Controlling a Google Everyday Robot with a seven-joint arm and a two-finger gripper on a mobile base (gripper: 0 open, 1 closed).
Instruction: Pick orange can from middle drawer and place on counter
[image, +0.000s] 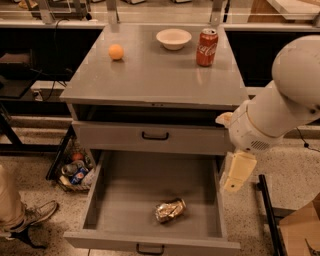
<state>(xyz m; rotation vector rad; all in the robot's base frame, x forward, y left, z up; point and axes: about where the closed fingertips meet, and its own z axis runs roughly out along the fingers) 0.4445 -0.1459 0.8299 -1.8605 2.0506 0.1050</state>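
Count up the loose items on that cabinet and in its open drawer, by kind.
Cans: 2 (red Coca-Cola can on the counter, crushed orange can in the middle drawer)
Bowls: 1 (white bowl)
Balls: 1 (orange ball)
Total: 4
The tool hangs at the drawer's right edge.

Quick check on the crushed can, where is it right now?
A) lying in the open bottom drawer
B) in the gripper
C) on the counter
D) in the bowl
A: the crushed can lies on the floor of the open middle drawer, near its front. The gripper hangs by the drawer's right side, apart from the can. The counter carries the orange ball, the bowl and the Coca-Cola can.
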